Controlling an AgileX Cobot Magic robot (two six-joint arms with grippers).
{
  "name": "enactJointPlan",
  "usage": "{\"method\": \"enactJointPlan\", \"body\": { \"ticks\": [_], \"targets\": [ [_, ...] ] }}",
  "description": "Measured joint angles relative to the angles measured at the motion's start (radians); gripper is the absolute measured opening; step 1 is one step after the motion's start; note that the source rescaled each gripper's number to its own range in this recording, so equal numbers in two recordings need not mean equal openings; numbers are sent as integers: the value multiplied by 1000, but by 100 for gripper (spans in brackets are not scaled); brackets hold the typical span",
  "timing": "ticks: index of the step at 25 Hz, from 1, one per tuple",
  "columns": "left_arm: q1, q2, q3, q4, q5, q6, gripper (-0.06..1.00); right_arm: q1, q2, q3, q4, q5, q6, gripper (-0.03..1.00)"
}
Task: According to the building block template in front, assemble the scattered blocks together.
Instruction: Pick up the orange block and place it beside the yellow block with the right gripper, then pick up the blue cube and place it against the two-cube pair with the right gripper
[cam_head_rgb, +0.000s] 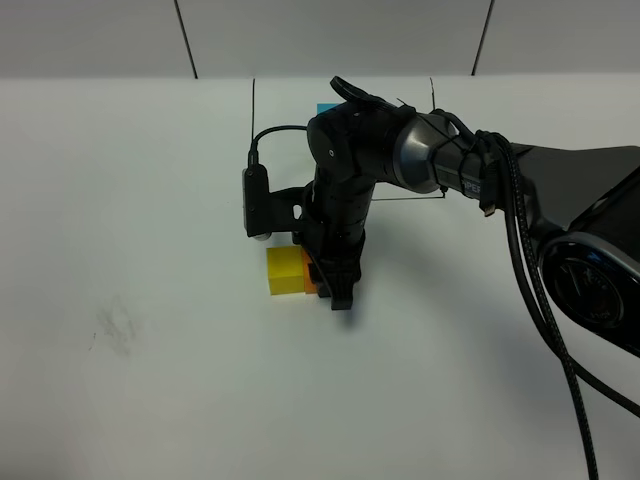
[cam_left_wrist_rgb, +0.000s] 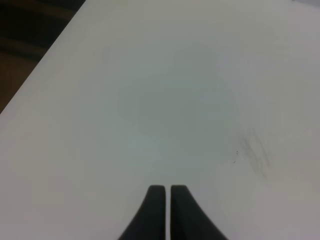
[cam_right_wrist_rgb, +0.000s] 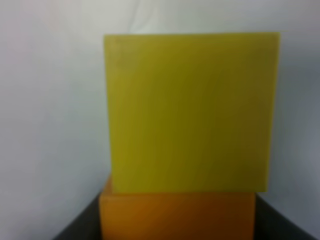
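1. The right gripper reaches across to the middle of the table and points down, with a jaw on either side of the orange cube. I cannot tell whether the jaws clamp it or merely flank it.
2. The left gripper has its jaws together, holds nothing and hangs over the table. It looks idle.
3. The building block template sits at 12 o'clock of the right gripper, inside its drawn rectangle. The arm hides most of it, so only a blue corner shows.
4. The yellow cube lies at 9 o'clock of the orange cube in the high view, face against face. That join looks made.
5. The light blue cube is not in sight. I judge one join done and one left, the blue cube, with the finished L shape still to be checked against the template.
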Motion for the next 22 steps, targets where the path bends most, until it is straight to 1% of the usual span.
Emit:
{"method": "enactJointPlan", "body": {
  "ticks": [3, 4, 6, 10, 15, 22],
  "targets": [
    [0, 0, 0, 0, 0, 0, 1, 0, 0, 0, 14, 2, 1, 78],
    [0, 0, 0, 0, 0, 0, 1, 0, 0, 0, 14, 1, 6, 83],
    [0, 0, 0, 0, 0, 0, 1, 0, 1, -4, 17, -1, 15, 87],
    [0, 0, 0, 0, 0, 0, 1, 0, 2, -13, 7, 9, 45, 87],
    [0, 0, 0, 0, 0, 0, 1, 0, -24, -27, -58, 33, 83, 82],
    [0, 0, 0, 0, 0, 0, 1, 0, -133, -31, -147, 76, 164, 81]
  ]
}}
